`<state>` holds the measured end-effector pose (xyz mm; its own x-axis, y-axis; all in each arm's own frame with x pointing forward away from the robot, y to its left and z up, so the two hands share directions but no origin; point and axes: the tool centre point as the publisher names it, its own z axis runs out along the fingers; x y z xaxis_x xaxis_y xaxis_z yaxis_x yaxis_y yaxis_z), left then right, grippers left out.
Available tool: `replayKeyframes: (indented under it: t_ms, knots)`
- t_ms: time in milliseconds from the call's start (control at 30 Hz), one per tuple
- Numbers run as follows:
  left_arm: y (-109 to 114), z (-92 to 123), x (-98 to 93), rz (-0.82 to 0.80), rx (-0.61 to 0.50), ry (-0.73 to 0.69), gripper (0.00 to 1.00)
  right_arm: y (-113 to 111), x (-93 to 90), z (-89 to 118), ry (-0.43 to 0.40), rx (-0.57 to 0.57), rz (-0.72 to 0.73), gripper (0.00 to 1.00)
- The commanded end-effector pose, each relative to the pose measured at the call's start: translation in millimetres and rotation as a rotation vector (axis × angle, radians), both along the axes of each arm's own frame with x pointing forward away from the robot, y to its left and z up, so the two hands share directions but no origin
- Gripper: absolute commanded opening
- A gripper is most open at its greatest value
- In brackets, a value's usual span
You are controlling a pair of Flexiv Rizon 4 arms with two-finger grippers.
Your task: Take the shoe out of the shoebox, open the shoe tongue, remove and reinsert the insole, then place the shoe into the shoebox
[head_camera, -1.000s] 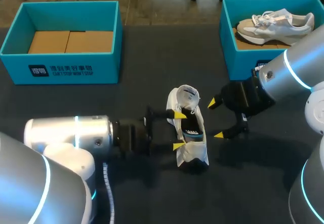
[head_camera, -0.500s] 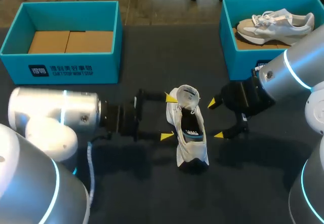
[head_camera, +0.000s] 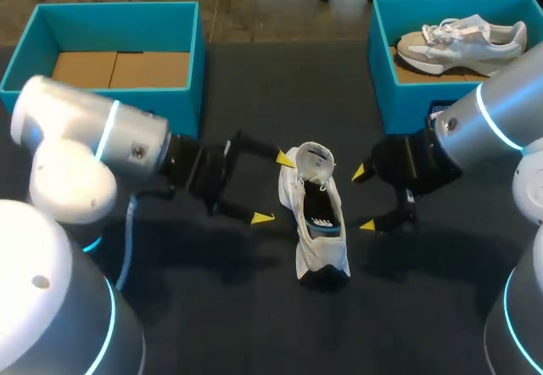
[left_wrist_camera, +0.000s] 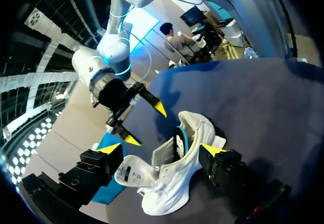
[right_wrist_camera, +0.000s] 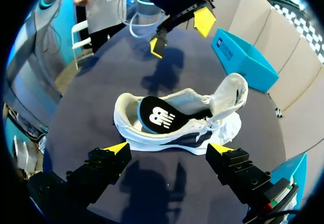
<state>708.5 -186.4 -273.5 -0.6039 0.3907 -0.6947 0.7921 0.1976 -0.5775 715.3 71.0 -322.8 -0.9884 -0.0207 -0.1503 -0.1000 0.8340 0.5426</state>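
You are looking at a job that is roughly at its middle. The white sneaker [head_camera: 316,222] is already sitting out on the table [head_camera: 254,316], upright on its sole with the toe pointing towards the far side. It is lying between your two arms. Its tongue [head_camera: 316,159] is standing folded open. The black insole [right_wrist_camera: 156,114] is showing in the opening, its heel end seeming to ride up above the collar. You cannot tell whether it is coming out or going back in. By my reading, seating the insole and boxing the shoe are what is remaining.

The left gripper [head_camera: 272,188] is hanging just beside the shoe with its fingers spread wide and holding nothing, its far tip close to the tongue. The right gripper [head_camera: 362,198] is sitting on the other side, likewise spread and empty, a little clear of the shoe.

For room, the empty teal shoebox [head_camera: 119,108] is standing at the far left, well apart from the shoe. The second shoebox [head_camera: 407,103], at the far right, is already holding another sneaker [head_camera: 462,40]. Open table is lying on the near side of the shoe. The box walls are the edges to be watching when you are lifting the shoe over.
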Motion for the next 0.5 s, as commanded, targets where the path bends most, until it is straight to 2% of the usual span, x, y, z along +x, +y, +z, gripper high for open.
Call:
replayKeyframes:
  t_ms: [33,133,500]
  knots:
    - [6.3,2.4,9.9,-0.186,0.264,0.051,1.00,-5.7,-5.4,11.3,0.002,-0.044,-0.025,1.00]
    - [12.2,2.0,10.2,-0.208,0.313,0.066,1.00,-10.9,-3.1,16.7,0.021,-0.062,-0.032,1.00]
    - [14.6,2.0,9.7,-0.214,0.309,0.077,1.00,-25.7,4.0,41.0,0.067,-0.117,-0.078,1.00]
